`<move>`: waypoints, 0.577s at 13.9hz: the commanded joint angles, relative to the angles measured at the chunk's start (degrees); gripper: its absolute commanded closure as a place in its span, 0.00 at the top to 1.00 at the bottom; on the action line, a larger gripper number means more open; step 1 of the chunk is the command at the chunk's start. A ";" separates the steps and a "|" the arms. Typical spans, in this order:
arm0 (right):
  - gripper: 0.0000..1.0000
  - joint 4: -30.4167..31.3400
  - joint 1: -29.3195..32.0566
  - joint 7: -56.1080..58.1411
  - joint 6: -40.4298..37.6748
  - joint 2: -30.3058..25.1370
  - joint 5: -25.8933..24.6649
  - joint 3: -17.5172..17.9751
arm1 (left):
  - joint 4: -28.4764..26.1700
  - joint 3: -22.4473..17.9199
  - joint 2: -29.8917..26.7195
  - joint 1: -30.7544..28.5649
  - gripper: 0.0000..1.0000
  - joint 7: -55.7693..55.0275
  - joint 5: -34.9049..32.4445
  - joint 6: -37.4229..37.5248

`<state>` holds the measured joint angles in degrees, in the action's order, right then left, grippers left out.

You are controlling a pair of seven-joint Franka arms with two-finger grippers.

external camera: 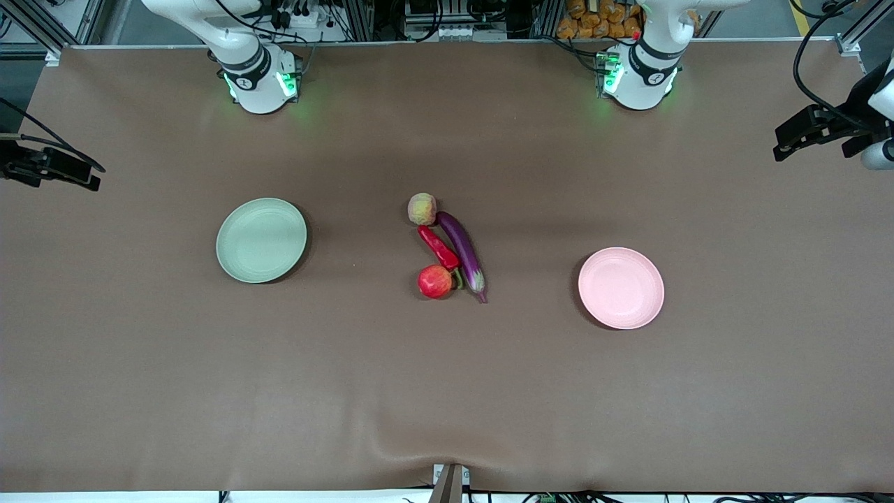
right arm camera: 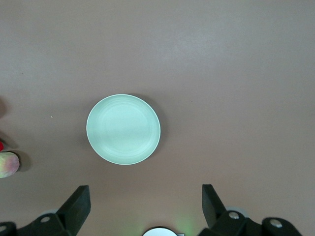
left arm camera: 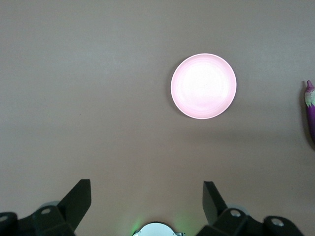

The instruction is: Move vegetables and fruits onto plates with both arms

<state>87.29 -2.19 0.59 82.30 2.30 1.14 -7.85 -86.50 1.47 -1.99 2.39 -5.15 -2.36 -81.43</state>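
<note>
Fingers of your left gripper and right gripper stand spread, empty. At frame center, your eggplant lies diagonally on the tabletop, stem end toward the lower right, between the plates.

A brown table cover spans the scene, with what may be orange packets past its edge.

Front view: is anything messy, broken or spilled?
Nothing stands out. The peach, eggplant, chili pepper and apple lie huddled mid-table between the bare green plate and pink plate. Nothing looks broken or spilled.
</note>
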 commanded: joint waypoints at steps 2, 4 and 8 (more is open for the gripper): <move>1.00 -0.80 0.08 0.55 -0.38 0.24 -0.96 0.29 | 1.51 0.03 0.85 -0.37 1.00 0.84 0.16 0.57; 1.00 -0.80 -0.01 0.55 -0.38 0.33 -0.96 0.29 | 1.86 -0.06 1.46 -0.20 1.00 0.84 -0.01 0.66; 1.00 -0.80 -0.01 0.55 -0.38 0.33 -0.88 0.29 | 0.99 0.02 1.90 -0.46 1.00 -0.21 0.69 1.27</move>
<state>87.28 -2.21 0.61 82.30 2.32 1.14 -7.78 -86.32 1.23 -0.71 2.10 -5.15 -2.36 -81.30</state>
